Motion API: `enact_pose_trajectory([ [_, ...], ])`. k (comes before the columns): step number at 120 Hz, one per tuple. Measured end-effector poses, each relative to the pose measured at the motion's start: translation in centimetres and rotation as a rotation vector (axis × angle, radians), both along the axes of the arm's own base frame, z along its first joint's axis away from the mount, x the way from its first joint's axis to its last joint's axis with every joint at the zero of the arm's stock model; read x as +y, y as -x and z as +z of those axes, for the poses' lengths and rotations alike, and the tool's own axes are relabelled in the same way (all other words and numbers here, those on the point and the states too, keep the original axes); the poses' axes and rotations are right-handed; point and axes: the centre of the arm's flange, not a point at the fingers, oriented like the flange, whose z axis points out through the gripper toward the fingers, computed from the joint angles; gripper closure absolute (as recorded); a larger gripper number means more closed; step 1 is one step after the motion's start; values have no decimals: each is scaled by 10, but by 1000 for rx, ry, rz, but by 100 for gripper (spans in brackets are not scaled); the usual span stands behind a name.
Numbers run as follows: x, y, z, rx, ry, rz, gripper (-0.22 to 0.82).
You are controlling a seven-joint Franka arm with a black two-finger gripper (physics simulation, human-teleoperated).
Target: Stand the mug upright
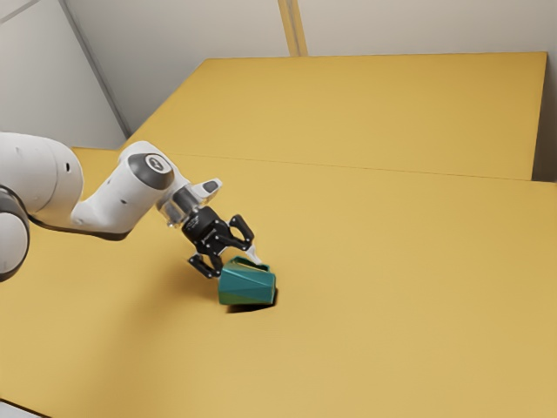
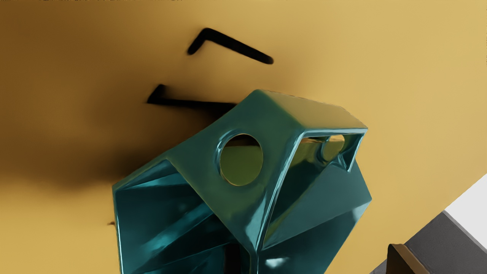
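Observation:
The gripper (image 1: 235,264) is at the upper-left side of the teal mug (image 1: 248,287) in the exterior view, its fingers spread apart. The mug lies tipped over on the yellow table. In the wrist view the same mug (image 2: 243,205) shows its angular handle with a round hole, and a dark hollow beside it. The gripper (image 2: 317,262) is open there: one dark fingertip overlaps the mug near the hollow, and the other stands off beyond its far side. Whether the first finger touches the mug cannot be told.
The yellow table (image 1: 392,287) extends around the mug, with a thin seam across it and a pale wall (image 1: 418,26) behind. Beyond a table edge in the wrist view is a grey surface (image 2: 441,238). Black angled shadows fall on the table beside the mug.

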Motion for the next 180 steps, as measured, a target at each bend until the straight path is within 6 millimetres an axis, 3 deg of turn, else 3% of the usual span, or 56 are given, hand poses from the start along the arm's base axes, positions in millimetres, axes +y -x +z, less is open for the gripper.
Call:
enact_pose_trajectory([
  [13, -3, -3, 2, -13, -3, -6, 51],
  [31, -18, -8, 9, -43, -10, -29, 64],
  [49, -34, -20, 28, -94, -8, -53, 74],
  [72, -39, -23, 35, -126, -34, -60, 77],
  [92, -65, -5, 83, -259, -203, -190, 78],
  [125, -58, 6, 122, -479, -619, -425, 78],
  [144, -54, 9, 121, -537, -734, -499, 79],
  [180, -39, 28, 98, -510, -794, -540, 79],
])
